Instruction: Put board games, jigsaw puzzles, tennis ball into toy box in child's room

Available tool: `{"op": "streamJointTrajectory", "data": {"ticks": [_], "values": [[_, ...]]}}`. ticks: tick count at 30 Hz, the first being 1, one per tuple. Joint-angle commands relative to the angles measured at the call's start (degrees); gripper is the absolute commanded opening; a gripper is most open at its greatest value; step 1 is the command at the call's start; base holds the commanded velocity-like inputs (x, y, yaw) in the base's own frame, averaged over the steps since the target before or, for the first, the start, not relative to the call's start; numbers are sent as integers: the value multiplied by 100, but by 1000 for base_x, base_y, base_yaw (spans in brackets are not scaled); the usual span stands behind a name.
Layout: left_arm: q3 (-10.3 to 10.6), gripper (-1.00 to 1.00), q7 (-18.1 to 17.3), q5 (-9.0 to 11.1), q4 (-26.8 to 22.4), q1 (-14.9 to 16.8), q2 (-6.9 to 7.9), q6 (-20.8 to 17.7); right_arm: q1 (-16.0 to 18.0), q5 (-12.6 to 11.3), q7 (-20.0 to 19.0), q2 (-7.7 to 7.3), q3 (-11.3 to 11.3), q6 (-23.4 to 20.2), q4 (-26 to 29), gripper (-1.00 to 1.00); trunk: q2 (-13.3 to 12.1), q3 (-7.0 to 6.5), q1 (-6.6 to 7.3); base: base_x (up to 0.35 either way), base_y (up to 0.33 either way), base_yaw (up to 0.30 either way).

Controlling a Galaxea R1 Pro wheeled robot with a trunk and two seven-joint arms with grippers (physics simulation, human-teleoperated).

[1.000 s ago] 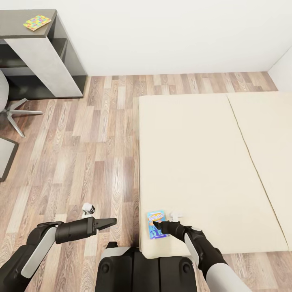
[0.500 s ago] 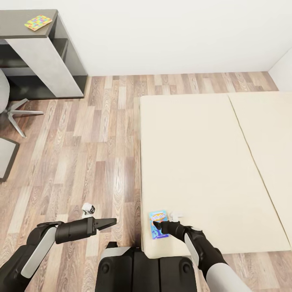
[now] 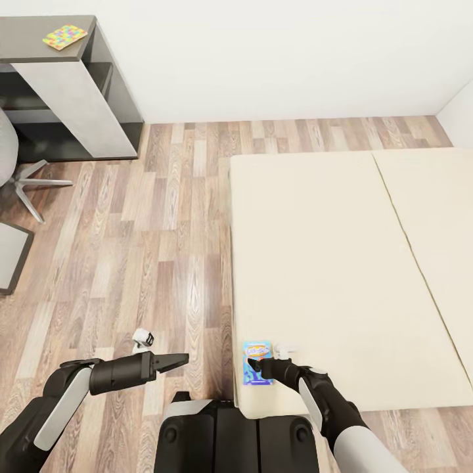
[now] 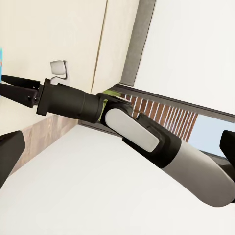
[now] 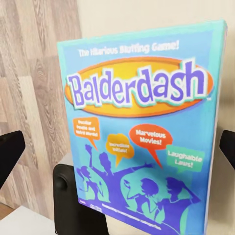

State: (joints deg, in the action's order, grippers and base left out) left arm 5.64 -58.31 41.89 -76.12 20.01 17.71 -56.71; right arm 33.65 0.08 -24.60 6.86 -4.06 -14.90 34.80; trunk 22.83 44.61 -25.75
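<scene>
A small blue board game (image 3: pixel 257 362), printed "Balderdash" (image 5: pixel 139 132), is held up above the near left corner of the beige bed (image 3: pixel 328 263). My right gripper (image 3: pixel 252 364) holds it from the right. Its fingertips (image 5: pixel 10 152) are wide apart on either side of the box. My left gripper (image 3: pixel 181 359) hangs over the wooden floor left of the bed, open and holding nothing. A multicoloured jigsaw puzzle (image 3: pixel 64 36) rests on the table (image 3: pixel 26 39) at the far left. The toy box and tennis ball are out of view.
A chair (image 3: pixel 26 180) with splayed metal legs stands on the floor below the table. A dark desk part (image 3: pixel 10 256) juts in at the left edge. Wooden floor (image 3: pixel 151 230) stretches between bed and table. A white wall runs along the back.
The whole picture has shifted slightly to the right, so the camera has moved. The bed shifted, while the blue box stayed with my right gripper. Both arms hold the same pose.
</scene>
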Motion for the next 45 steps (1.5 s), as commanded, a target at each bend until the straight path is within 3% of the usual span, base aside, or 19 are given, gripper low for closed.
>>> {"op": "streamJointTrajectory", "data": {"ticks": [1,45], "values": [[8,100,-6,14,0,3,5,-24,1,1,-37,8,-43,-48,9,100,9,6,-3,0,4,0],[8,100,-6,19,0,3,5,-24,1,1,-38,8,-42,-48,9,100,9,6,-3,0,31,0]]}}
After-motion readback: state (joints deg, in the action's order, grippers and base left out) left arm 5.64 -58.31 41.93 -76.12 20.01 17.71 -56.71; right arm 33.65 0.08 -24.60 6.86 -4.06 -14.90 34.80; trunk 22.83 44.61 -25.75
